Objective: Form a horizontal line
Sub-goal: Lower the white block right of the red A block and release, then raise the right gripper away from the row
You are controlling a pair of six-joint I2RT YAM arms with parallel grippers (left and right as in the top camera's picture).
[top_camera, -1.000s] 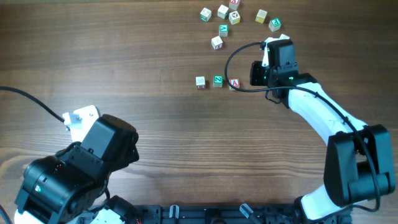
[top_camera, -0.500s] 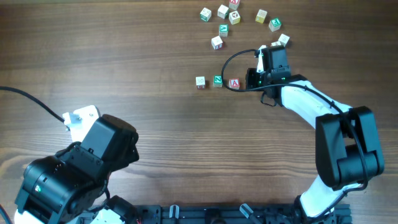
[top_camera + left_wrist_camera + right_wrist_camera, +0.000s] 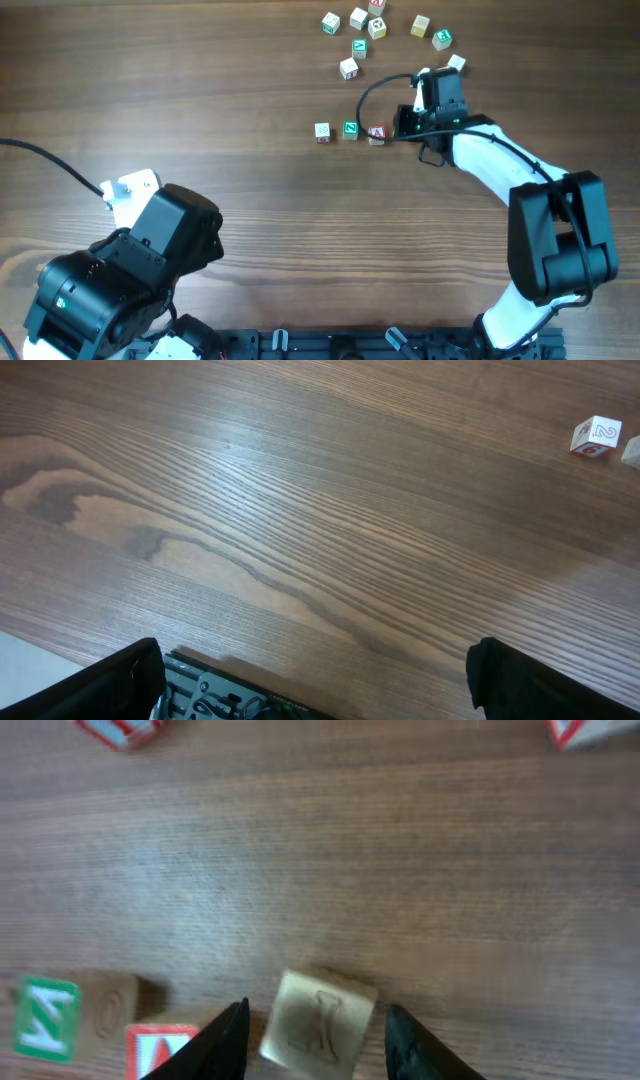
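Nearest the robot's base, the left gripper (image 3: 315, 675) hangs over the wooden table (image 3: 300, 510) with its fingers spread wide. Farther out, the right gripper (image 3: 313, 1025) straddles an engraved pale cube (image 3: 322, 1012). Its jaws are parted and a sliver of table shows on either side, so they are not touching it. In the wrist view, just left of that cube is the red "A" cube (image 3: 160, 1050), then the green-lettered cube (image 3: 45, 1017). Overhead, a pale-faced cube (image 3: 322, 131) ends that row. Beyond it, loose cubes (image 3: 358, 18) lie scattered.
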